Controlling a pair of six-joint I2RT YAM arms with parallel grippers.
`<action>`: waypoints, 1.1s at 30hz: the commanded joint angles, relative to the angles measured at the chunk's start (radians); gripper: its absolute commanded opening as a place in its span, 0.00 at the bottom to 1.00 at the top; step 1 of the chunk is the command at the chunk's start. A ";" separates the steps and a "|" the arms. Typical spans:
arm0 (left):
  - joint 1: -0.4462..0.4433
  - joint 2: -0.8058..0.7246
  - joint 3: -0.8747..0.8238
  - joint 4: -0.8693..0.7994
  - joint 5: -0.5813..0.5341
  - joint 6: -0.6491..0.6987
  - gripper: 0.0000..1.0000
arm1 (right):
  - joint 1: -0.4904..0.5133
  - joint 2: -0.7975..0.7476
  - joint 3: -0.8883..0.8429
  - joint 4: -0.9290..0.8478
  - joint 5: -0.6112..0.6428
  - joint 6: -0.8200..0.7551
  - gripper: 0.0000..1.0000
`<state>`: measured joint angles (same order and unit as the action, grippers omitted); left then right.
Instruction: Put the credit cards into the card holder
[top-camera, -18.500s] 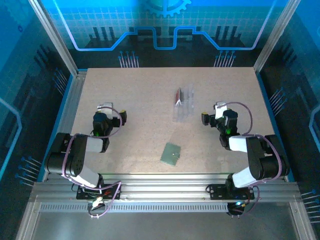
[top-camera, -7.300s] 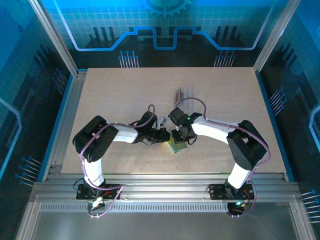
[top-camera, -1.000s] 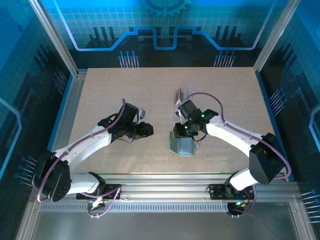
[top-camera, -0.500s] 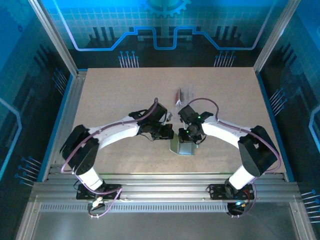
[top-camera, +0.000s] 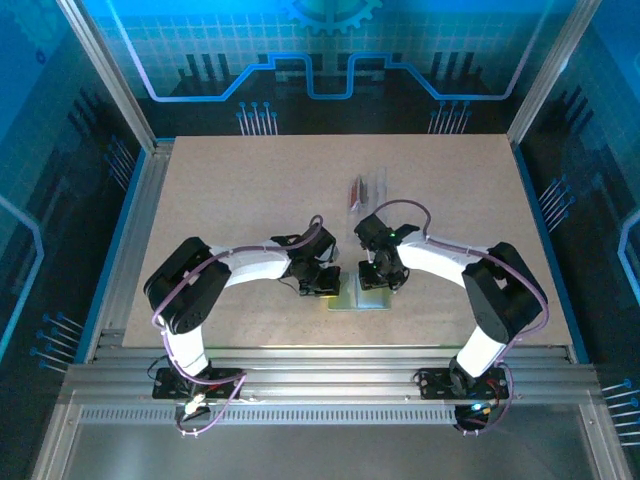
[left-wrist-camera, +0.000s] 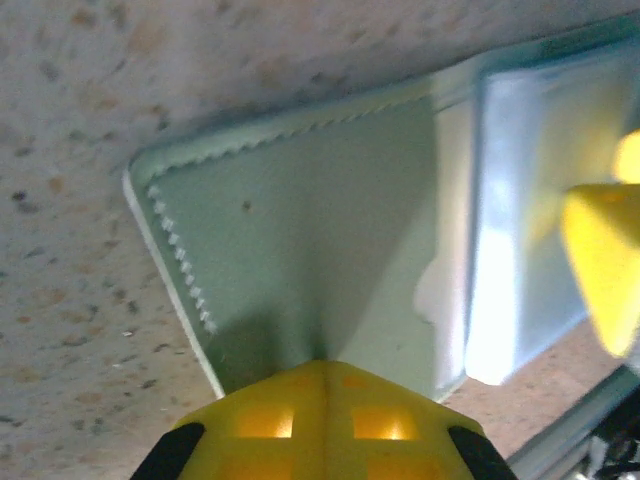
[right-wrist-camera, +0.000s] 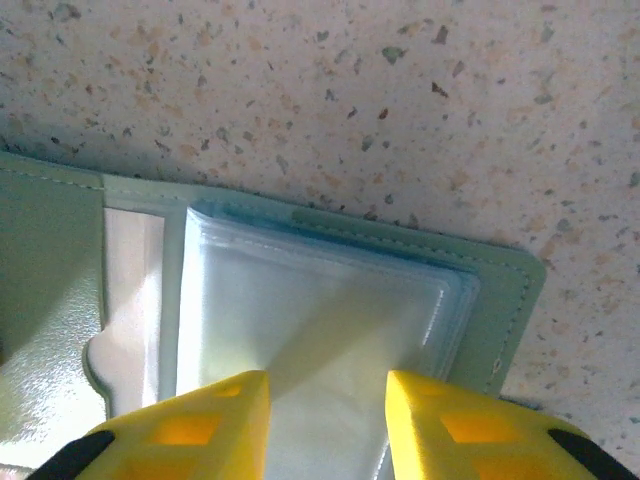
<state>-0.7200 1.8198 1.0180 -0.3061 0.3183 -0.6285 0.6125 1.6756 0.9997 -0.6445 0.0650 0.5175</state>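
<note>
Down on the blue-walled speckled table, left gripper sits closed, right gripper slightly parted, over the card holder.

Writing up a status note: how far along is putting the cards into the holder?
Done: the card holder lies opened flat. In hand: the left gripper, jaws shut, is down on one flap; the right gripper, jaws apart, is over the clear sleeves. Left: the credit cards lie in the clear pouch farther back.
</note>
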 joint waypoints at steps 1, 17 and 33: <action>-0.004 0.022 -0.032 0.022 -0.022 0.004 0.00 | 0.013 0.022 0.057 -0.024 0.033 -0.027 0.38; -0.003 0.021 -0.100 0.075 -0.027 -0.012 0.00 | 0.045 0.114 0.083 -0.064 0.130 0.007 0.40; -0.003 0.056 -0.132 0.129 -0.021 -0.025 0.00 | 0.088 0.101 0.104 -0.051 0.073 0.010 0.04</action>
<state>-0.7143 1.8061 0.9390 -0.1711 0.3367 -0.6369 0.6800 1.7729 1.0882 -0.6529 0.1497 0.5346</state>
